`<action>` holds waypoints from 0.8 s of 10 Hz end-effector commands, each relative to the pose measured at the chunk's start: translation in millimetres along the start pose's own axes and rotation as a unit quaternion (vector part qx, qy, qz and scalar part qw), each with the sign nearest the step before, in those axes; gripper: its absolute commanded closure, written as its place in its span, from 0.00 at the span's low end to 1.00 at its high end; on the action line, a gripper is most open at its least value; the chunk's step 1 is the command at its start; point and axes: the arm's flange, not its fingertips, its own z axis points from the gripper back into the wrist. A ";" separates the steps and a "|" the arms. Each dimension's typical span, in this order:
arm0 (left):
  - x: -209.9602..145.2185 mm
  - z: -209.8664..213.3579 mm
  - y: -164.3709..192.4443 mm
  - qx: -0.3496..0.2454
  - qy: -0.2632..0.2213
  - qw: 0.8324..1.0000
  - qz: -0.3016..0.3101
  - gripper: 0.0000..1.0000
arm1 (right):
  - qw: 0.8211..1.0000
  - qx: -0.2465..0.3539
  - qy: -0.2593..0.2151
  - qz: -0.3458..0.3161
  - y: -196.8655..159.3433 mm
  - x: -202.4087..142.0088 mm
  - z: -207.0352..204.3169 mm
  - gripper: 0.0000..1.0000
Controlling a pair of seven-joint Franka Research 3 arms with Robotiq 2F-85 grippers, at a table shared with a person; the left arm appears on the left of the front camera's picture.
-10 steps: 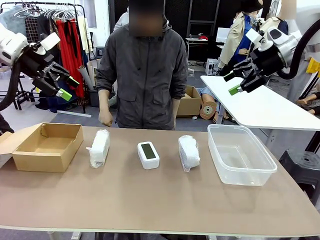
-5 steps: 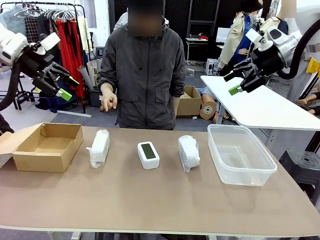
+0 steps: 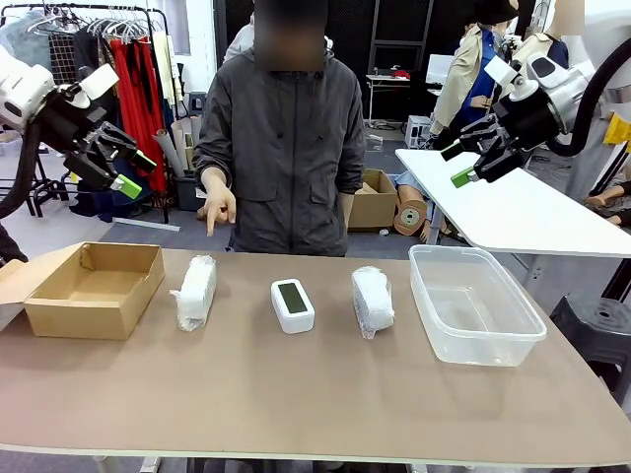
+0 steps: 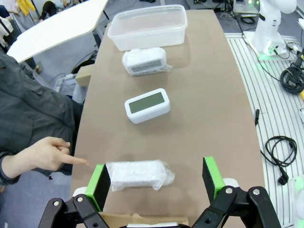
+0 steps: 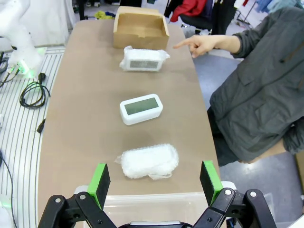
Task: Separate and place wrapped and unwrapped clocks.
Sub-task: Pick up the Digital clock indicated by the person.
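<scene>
Three clocks lie in a row on the brown table [image 3: 296, 394]. A bubble-wrapped clock [image 3: 195, 291] [image 4: 137, 175] [image 5: 142, 59] lies nearest the cardboard box. The bare white clock [image 3: 292, 304] [image 4: 147, 104] [image 5: 141, 108] with a grey-green screen sits in the middle. A second wrapped clock [image 3: 372, 300] [image 4: 144, 61] [image 5: 149, 161] lies beside the clear tub. My left gripper [image 3: 126, 171] [image 4: 156, 181] hangs open high above the table's left end. My right gripper [image 3: 456, 164] [image 5: 154, 181] is open too, raised at the right. The person's hand [image 3: 217, 205] [image 4: 45, 154] [image 5: 205, 45] points a finger down toward the left wrapped clock.
An open cardboard box [image 3: 94, 288] [image 5: 140, 21] stands at the table's left end. A clear plastic tub [image 3: 475, 304] [image 4: 147, 26] stands at the right end. The person stands at the far edge. A white table [image 3: 513, 207] stands behind on the right.
The person's hand rose from the table edge and now points a finger downward. Both arms and all clocks stayed still.
</scene>
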 end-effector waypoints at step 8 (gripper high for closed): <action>0.0 0.0 0.0 0.000 0.000 1.000 0.000 0.00 | 1.000 -0.001 0.005 0.002 -0.2 -1.0 1.1 0.00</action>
